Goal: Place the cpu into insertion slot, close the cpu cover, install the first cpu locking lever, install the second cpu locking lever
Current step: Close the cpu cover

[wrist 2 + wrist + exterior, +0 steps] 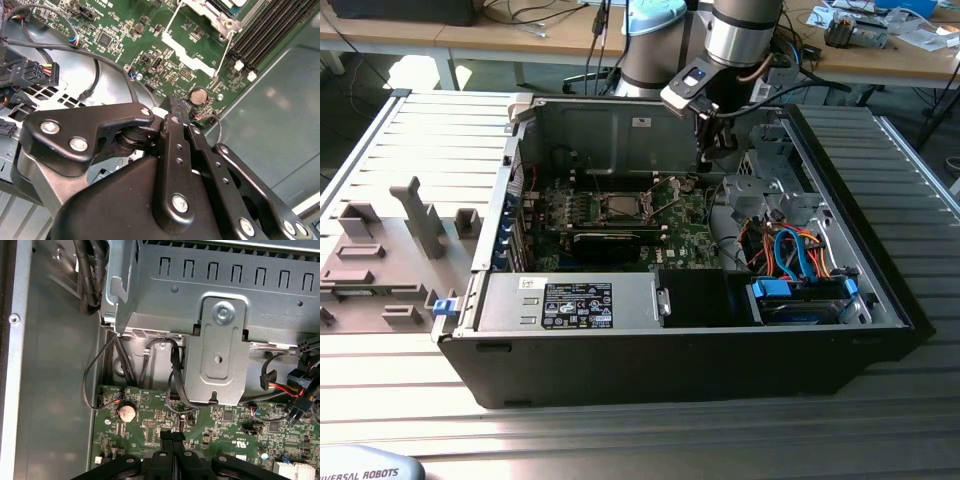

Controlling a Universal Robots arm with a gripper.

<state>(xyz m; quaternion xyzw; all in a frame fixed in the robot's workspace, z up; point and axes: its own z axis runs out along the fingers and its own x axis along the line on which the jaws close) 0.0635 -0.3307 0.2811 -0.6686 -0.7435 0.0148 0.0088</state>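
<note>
My gripper (pixel 716 152) hangs inside the open computer case (pixel 520 370), above the motherboard's edge toward the exterior view's right of the cpu socket (pixel 620 206). Both wrist views show its black fingers (pixel 175 106) (pixel 172 436) pressed together, with nothing seen between them. They hover just over the green board near a coin battery (pixel 199 95) (pixel 126 413). A silver-grey cpu (pixel 621 207) lies in the socket. A silvery cpu cover frame (pixel 207 12) surrounds it. Thin wire levers (pixel 171 25) (pixel 228 47) stick out beside the socket.
A grey metal drive cage (pixel 215 340) with black cables (pixel 90 385) stands close to the fingers. The power supply (pixel 570 300) and a blue-railed drive bay (pixel 800 290) fill the case's near side. Grey fixtures (pixel 420 215) lie on the table at the exterior view's left.
</note>
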